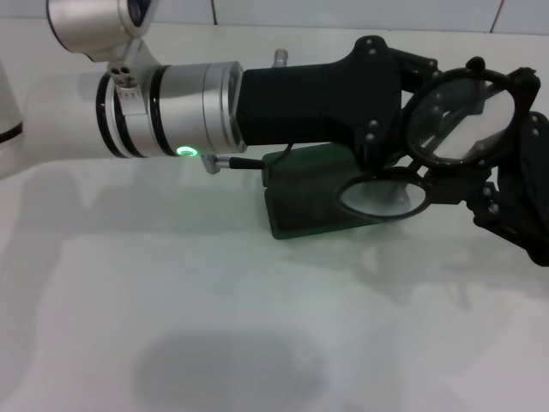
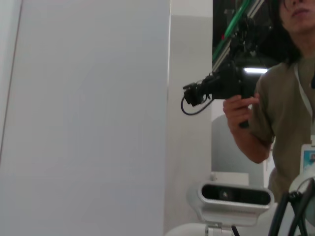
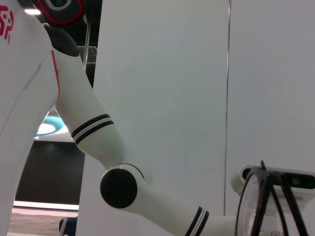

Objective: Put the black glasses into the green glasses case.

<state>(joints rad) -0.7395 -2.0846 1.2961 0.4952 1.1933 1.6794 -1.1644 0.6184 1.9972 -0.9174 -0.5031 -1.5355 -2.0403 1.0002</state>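
Note:
The black glasses [image 1: 452, 120] hang in the air at the right, one lens high and the other lens [image 1: 386, 196] lower, over the right end of the green glasses case [image 1: 313, 202]. The case lies on the white table, its far part hidden under my left arm. My left gripper [image 1: 403, 103] reaches across from the left and holds a temple of the glasses. My right gripper [image 1: 506, 189] is at the right edge, shut on the frame between the two lenses. The glasses also show edge-on in the right wrist view [image 3: 261, 206]. Thin black frame lines cross the left wrist view [image 2: 291, 211].
The white table [image 1: 214, 326] spreads in front of the case. A white robot part [image 1: 7, 103] stands at the far left edge. The left wrist view shows a person with a camera [image 2: 231, 83] and my right wrist camera [image 2: 235, 195].

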